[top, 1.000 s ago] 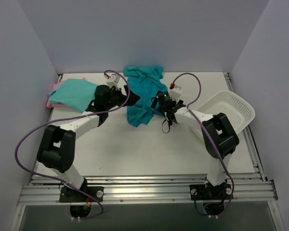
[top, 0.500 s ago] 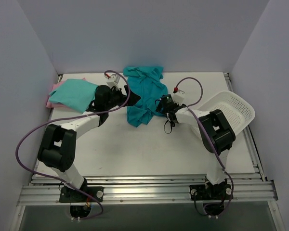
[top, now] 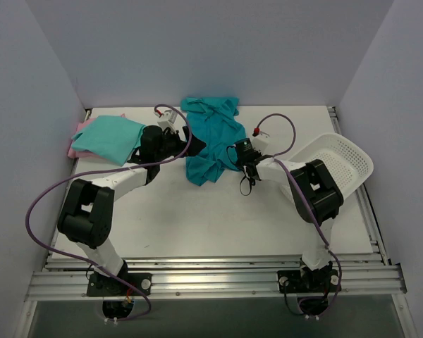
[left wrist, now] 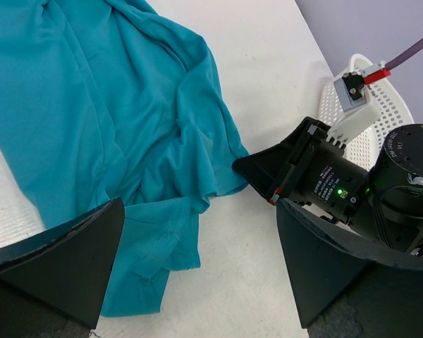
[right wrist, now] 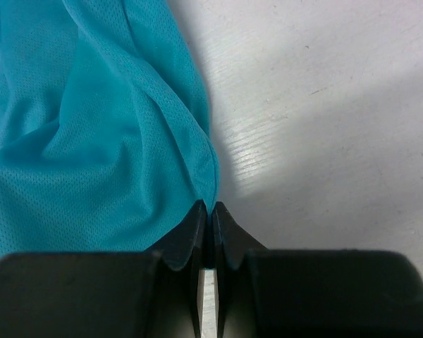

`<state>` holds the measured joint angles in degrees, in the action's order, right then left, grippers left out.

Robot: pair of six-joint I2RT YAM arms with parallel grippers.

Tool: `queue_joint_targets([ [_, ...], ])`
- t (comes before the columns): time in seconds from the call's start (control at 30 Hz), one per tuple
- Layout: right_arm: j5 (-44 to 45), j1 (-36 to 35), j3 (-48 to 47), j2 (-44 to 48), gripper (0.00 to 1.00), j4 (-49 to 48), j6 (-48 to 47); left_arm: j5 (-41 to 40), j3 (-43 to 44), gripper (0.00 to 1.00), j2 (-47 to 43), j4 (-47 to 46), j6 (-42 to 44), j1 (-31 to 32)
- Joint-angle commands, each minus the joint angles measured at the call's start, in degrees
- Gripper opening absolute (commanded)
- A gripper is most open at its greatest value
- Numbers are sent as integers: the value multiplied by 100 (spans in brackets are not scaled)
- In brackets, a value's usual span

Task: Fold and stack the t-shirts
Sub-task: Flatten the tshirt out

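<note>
A darker teal t-shirt (top: 208, 141) lies crumpled at the back middle of the table; it also fills the left wrist view (left wrist: 113, 120) and the right wrist view (right wrist: 92, 141). My right gripper (top: 232, 155) (right wrist: 208, 206) is shut on this shirt's right-hand edge, low against the table. Its black tip touches the cloth in the left wrist view (left wrist: 245, 166). My left gripper (top: 189, 145) (left wrist: 199, 211) stands open over the shirt's left and lower folds, holding nothing. A light mint-green t-shirt (top: 107, 137) lies folded at back left on top of a pale pink t-shirt (top: 71, 150).
A white mesh basket (top: 338, 163) (left wrist: 347, 105) sits tilted at the right edge of the table. Purple cables loop above both wrists. Grey walls close the table in at the back and on both sides.
My right gripper has barely moved at the teal shirt's edge and is now shut on it. The left gripper stays open, almost unmoved.
</note>
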<state>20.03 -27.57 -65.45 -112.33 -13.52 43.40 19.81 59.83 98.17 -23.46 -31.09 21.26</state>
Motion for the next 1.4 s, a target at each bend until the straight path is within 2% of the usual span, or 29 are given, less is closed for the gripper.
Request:
queue_joint_targets([
  [0.0,106,-29,-20,36,0,77,11,102,81,98,0,-308,-11,-34],
  [0.13,203,-117,295,439,0,226,11,14,125,98,-78,-221,68,-43],
  [0.3,563,-485,936,1686,0,613,125,-424,415,98,-263,368,252,-51],
  [0.5,1501,-1653,1560,3541,0,1877,581,-601,713,98,-457,658,253,-60],
  [0.53,1617,-1977,1640,3778,0,2201,782,-654,792,98,-422,737,253,-60],
  [0.63,1864,-2304,1921,4630,0,2660,1117,-742,1161,98,-98,738,192,-51],
  [0.73,1960,-2358,2141,4896,0,2889,1241,-541,1732,98,587,537,-150,-43],
  [0.8,1969,-2419,2159,5037,0,3047,1346,-137,2057,100,1148,413,-614,-43],
  [0.83,2091,-2480,2142,5141,0,3292,1416,-23,2354,95,1317,317,-783,-34],
  [0.93,2390,-2832,2159,5353,0,3820,1838,181,2751,93,1784,158,-1276,-8],
  [1.0,2532,-2946,2256,5555,0,3927,1970,146,2893,93,1994,114,-1295,97],
  [1.2,2584,-2982,2361,5573,0,4033,2076,206,3719,94,2714,597,-556,467],
  [1.27,2628,-2991,2353,5486,0,4006,2050,373,3947,93,2944,712,-713,467],
  [1.37,2690,-2991,2309,5310,0,3954,2024,515,4010,93,3182,369,-1056,476],
])
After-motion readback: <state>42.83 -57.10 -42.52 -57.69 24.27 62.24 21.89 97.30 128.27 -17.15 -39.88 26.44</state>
